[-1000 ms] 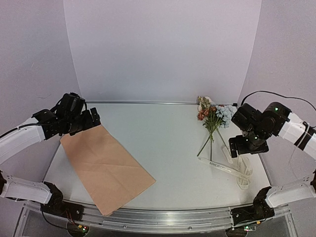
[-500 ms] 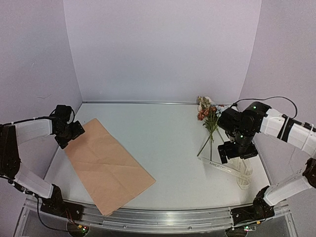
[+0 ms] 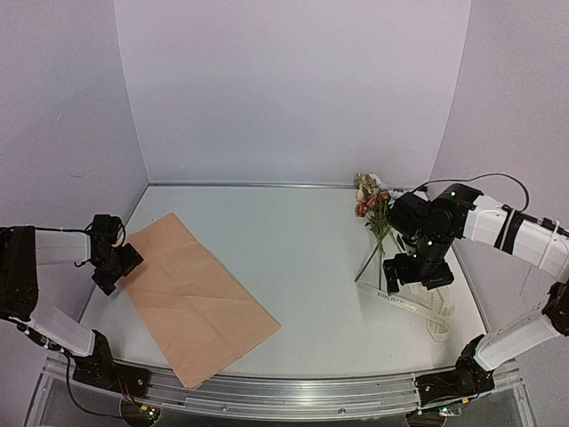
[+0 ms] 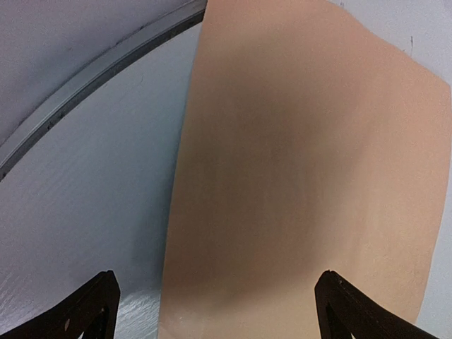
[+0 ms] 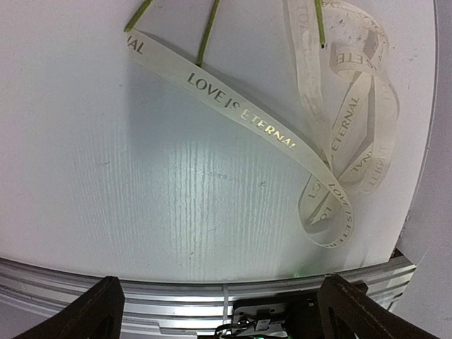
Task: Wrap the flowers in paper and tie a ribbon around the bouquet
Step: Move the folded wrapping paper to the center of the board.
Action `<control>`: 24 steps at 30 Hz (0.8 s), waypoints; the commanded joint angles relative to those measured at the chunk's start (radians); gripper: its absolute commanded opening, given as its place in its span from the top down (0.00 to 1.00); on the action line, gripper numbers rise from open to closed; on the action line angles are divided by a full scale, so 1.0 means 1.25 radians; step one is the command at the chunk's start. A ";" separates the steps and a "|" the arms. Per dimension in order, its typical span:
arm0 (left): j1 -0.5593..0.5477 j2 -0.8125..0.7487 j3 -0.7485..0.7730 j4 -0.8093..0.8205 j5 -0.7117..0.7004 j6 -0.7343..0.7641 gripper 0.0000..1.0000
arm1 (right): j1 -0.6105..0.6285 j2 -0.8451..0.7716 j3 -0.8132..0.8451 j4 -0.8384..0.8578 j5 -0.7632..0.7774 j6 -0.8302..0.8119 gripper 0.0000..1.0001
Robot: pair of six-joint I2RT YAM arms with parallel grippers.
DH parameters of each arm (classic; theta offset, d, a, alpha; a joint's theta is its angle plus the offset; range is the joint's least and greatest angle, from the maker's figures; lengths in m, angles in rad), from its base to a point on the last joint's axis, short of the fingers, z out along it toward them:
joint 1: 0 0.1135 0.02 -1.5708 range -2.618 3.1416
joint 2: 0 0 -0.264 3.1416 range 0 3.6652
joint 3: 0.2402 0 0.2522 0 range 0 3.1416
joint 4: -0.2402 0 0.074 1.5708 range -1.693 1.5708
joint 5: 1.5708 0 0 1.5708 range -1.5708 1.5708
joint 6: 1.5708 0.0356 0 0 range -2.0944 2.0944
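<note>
The tan paper [image 3: 196, 298] lies flat and slantwise on the left of the table. My left gripper [image 3: 111, 264] hovers open at its far-left corner. In the left wrist view the paper [image 4: 304, 176] fills the space ahead of the open left gripper [image 4: 219, 318]. The flowers [image 3: 377, 201] lie at the back right, stems pointing toward me. The cream ribbon [image 3: 413, 307] lies looped just in front of them. My right gripper [image 3: 413, 271] hangs open above the stem ends. Its wrist view shows the lettered ribbon [image 5: 240, 113] and green stems [image 5: 208, 32] beyond the open right gripper [image 5: 222, 314]. No wrapped bouquet is in view.
The white table [image 3: 302, 258] is walled by pale panels at the back and sides. A metal rail [image 3: 302, 391] runs along its front edge, and the same rail [image 5: 176, 296] shows in the right wrist view. Another rail [image 4: 92, 85] borders the table beside the paper.
The left gripper has swung nearer and to the left, down to the paper's left corner. The right gripper has moved left and lower, over the stems and ribbon. Both stay open.
</note>
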 commanded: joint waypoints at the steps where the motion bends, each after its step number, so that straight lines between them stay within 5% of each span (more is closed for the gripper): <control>1: 0.002 -0.066 -0.050 0.042 0.044 -0.015 0.00 | 0.011 0.024 -0.012 0.041 -0.020 0.018 0.02; 15: 0.002 0.044 -0.019 0.079 0.091 0.023 0.29 | 0.025 0.108 0.030 0.072 -0.059 0.000 0.02; 24: -0.002 0.176 0.113 0.056 0.123 0.150 0.42 | 0.025 0.150 0.043 0.101 -0.069 -0.010 0.02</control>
